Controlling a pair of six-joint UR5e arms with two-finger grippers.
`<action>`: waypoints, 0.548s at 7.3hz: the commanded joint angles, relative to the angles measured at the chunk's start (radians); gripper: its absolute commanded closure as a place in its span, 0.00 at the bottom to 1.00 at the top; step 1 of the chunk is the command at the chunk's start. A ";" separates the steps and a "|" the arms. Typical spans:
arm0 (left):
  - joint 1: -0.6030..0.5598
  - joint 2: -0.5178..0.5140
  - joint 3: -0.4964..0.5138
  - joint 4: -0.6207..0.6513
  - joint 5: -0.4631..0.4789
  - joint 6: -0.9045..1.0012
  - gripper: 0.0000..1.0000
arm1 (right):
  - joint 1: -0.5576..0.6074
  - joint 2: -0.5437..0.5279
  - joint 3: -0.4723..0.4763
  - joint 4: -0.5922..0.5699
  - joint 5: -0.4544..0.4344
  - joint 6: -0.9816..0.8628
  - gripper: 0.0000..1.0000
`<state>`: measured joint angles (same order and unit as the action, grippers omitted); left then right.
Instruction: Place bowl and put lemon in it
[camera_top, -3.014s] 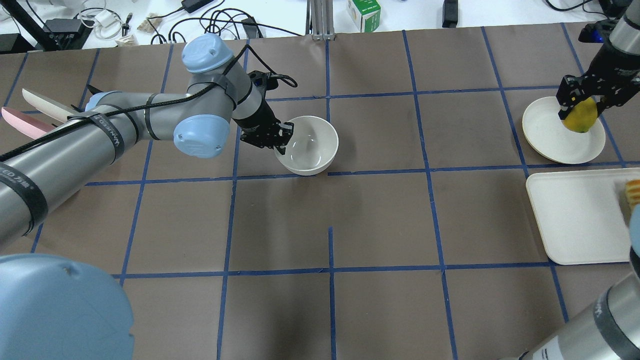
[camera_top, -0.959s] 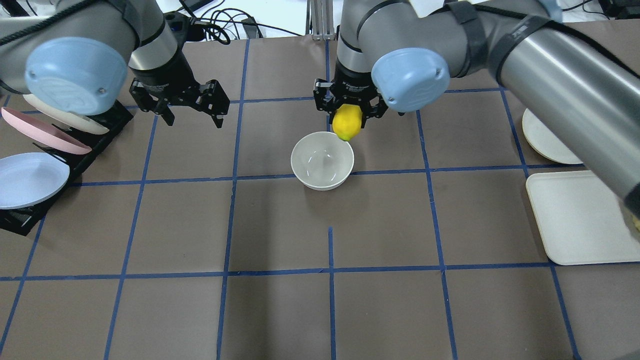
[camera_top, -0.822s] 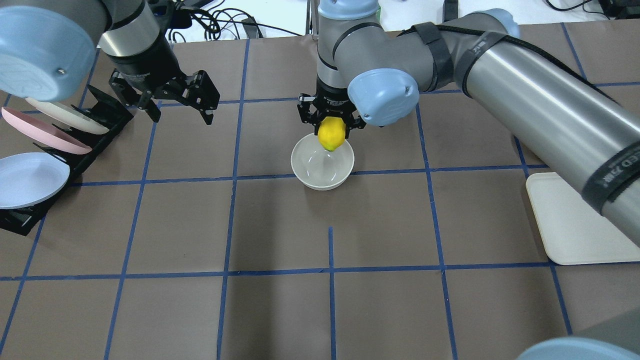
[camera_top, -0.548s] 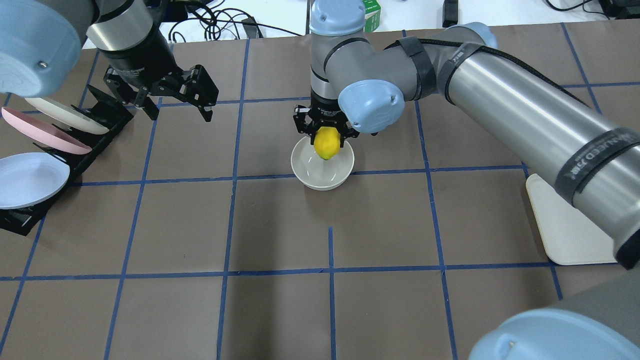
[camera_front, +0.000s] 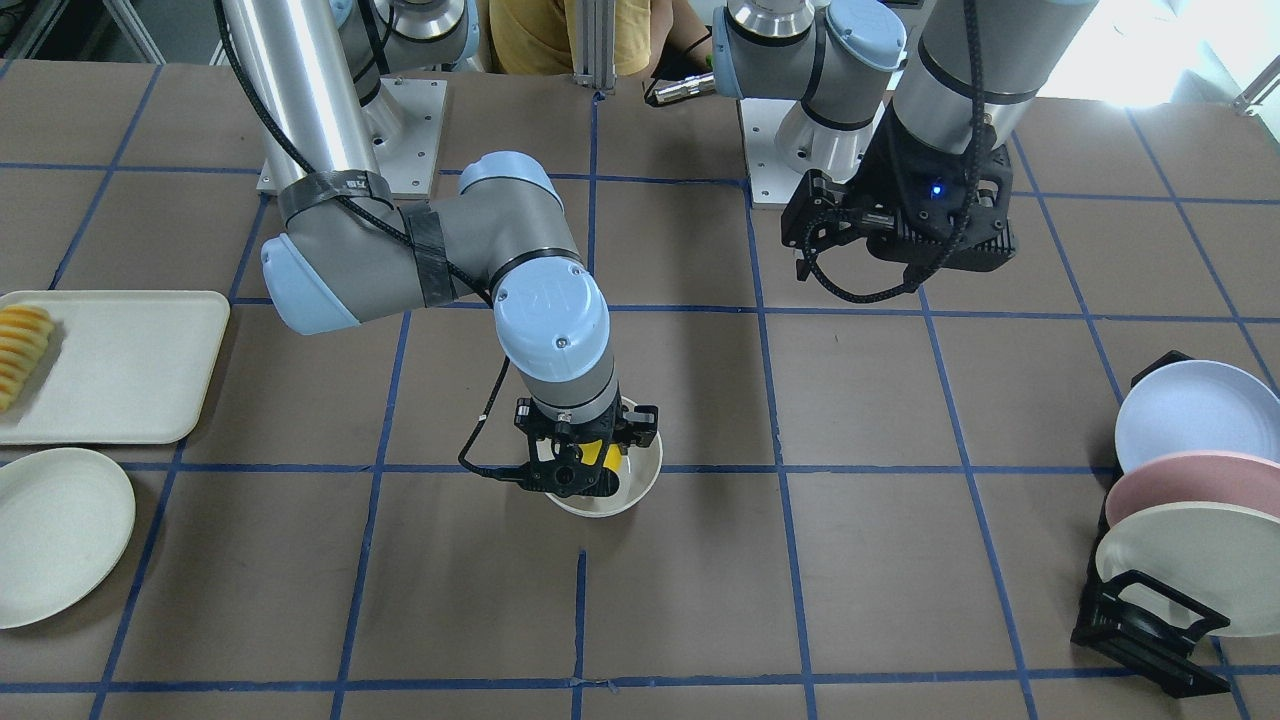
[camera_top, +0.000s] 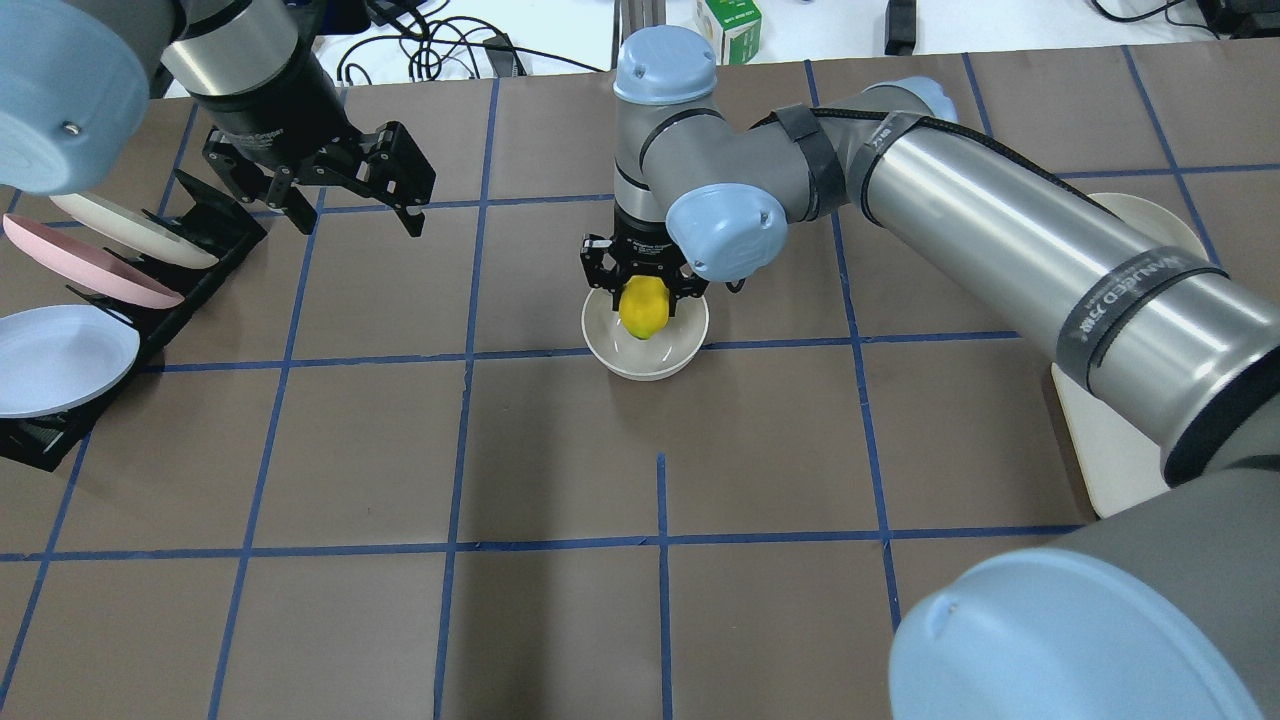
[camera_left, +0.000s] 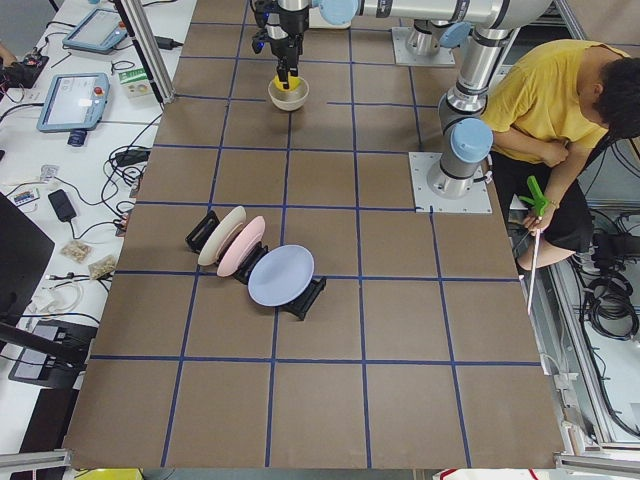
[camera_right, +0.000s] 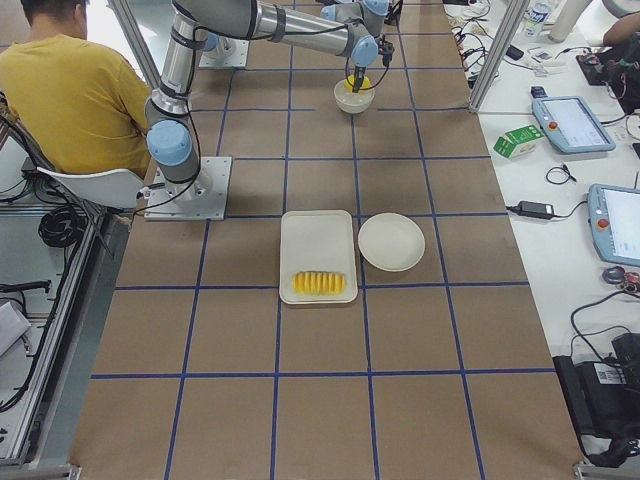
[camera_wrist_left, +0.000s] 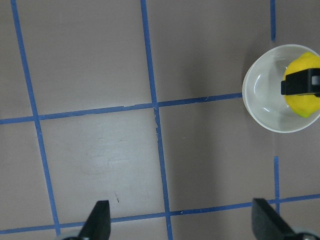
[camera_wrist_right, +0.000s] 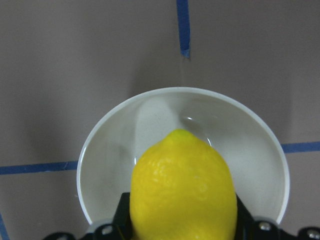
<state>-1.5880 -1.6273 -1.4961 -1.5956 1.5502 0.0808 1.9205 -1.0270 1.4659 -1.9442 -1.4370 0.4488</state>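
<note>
Overhead exterior view: the right gripper (camera_top: 645, 296) points straight down over the bowl (camera_top: 612, 358) and is clenched on the lemon (camera_top: 644, 310), one finger on each side of the fruit. The lemon hangs with its long axis roughly level, its underside inside the bowl's opening. I cannot tell whether it touches the bottom. The right wrist view shows the yellow skin filling the space between the fingers, with the glossy cream inside of the bowl all around the tip.

The bowl stands upright on the brown counter (camera_top: 560, 450), on a blue tape line, near the middle of the marked grid.

The left gripper (camera_top: 355, 215) hangs well apart from the bowl, toward the robot's left. Its fingers are spread wide and hold nothing. The left wrist view looks down on bare counter between the two fingertips, and the bowl with the lemon sits at that view's upper right edge.

Just beside the left gripper a black rack (camera_top: 195, 240) holds three plates on edge: a cream one (camera_top: 130, 228), a pink one (camera_top: 80, 265) and a pale blue one (camera_top: 55, 358).

At the counter's other end lie a cream tray (camera_front: 120, 360) with a ridged, golden piece of bread and, just beside it, a flat cream plate (camera_front: 55, 530). A person in a yellow shirt (camera_left: 550, 90) sits behind the robot's bases.
</note>
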 joint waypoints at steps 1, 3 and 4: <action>-0.001 0.004 -0.004 0.000 -0.004 0.000 0.00 | 0.000 0.025 0.005 -0.002 0.000 0.001 1.00; 0.000 0.009 -0.006 -0.003 0.002 0.000 0.00 | 0.000 0.047 0.004 -0.004 0.001 0.002 0.98; 0.002 0.007 -0.004 -0.001 0.001 0.000 0.00 | 0.000 0.057 0.004 -0.007 0.003 0.002 0.87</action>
<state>-1.5878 -1.6202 -1.5006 -1.5970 1.5510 0.0813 1.9206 -0.9838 1.4696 -1.9480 -1.4356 0.4510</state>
